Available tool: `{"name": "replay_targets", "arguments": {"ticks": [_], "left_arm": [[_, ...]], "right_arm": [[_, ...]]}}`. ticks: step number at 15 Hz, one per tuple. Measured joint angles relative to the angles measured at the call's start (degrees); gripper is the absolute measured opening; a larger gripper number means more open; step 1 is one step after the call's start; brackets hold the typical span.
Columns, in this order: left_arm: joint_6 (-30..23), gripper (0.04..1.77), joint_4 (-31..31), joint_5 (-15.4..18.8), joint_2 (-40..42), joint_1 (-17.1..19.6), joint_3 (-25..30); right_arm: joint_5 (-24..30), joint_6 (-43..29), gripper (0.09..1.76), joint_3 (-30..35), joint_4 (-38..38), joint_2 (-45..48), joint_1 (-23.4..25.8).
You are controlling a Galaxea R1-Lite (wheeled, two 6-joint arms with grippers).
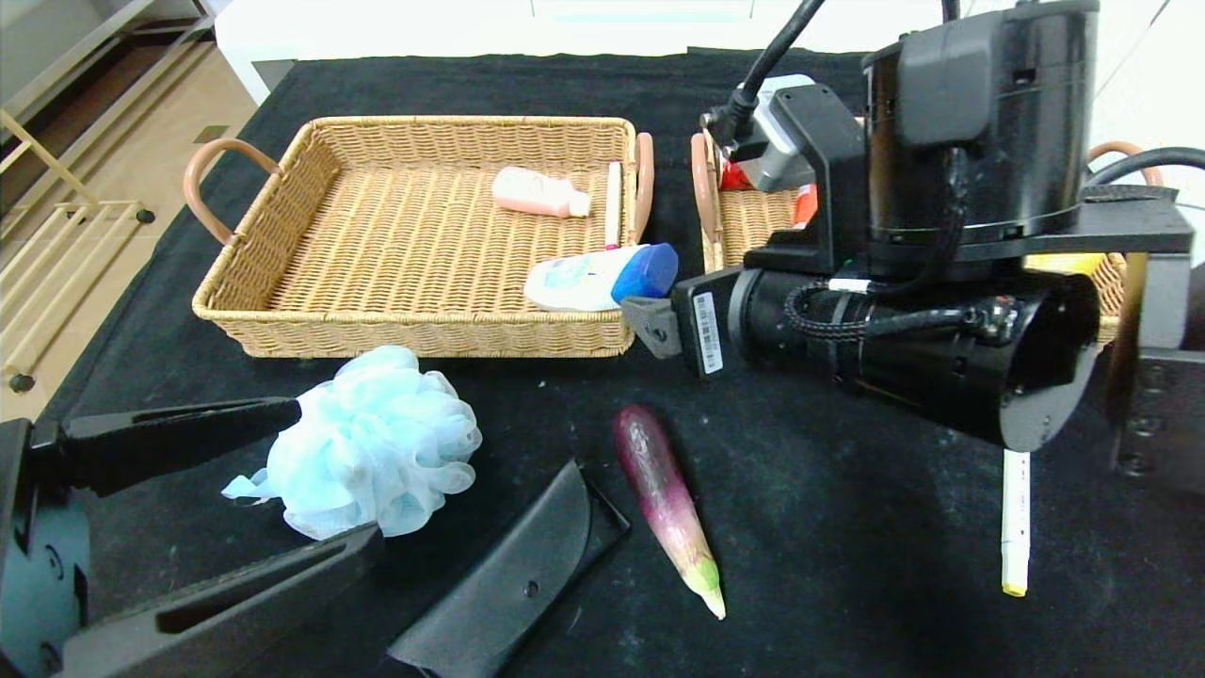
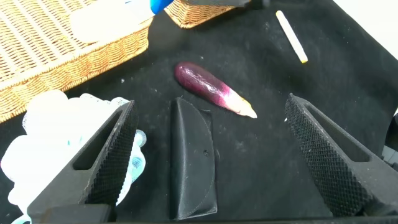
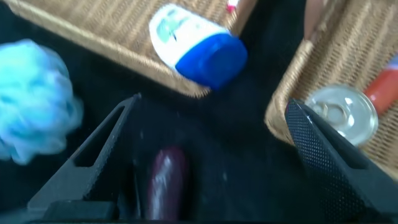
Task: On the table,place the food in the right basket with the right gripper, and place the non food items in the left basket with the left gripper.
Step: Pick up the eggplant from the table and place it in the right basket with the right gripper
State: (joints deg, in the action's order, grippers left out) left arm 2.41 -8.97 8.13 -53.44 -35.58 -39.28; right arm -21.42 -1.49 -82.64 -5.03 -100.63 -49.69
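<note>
The purple eggplant lies on the black table in front of the baskets. Its dark end shows between the fingers of my open right gripper, which hovers above it near the gap between the baskets. The left basket holds the white bottle with blue cap. The right basket holds an orange stick, mostly hidden by my right arm. My left gripper is open above the black glasses case, with the blue pouf beside one finger. The marker lies at the right.
A pink bottle and a thin stick also lie in the left basket. A tin can sits in the right basket. Bare floor and a wooden rack lie past the table's left edge.
</note>
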Motion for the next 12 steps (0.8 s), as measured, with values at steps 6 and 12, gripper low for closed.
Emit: {"name": "replay_targets", "arguments": {"ticks": [6, 12], "left_arm": [[0.09, 1.72, 0.0, 0.0, 0.0, 0.0, 0.06], [0.06, 1.72, 0.0, -0.01, -0.02, 0.0, 0.04]], "right_arm": [[-0.84, 0.06, 1.7, 4.0, 11.31, 5.6, 0.18], [-3.11, -0.18, 1.7, 7.95, 14.09, 4.58, -3.67]]}}
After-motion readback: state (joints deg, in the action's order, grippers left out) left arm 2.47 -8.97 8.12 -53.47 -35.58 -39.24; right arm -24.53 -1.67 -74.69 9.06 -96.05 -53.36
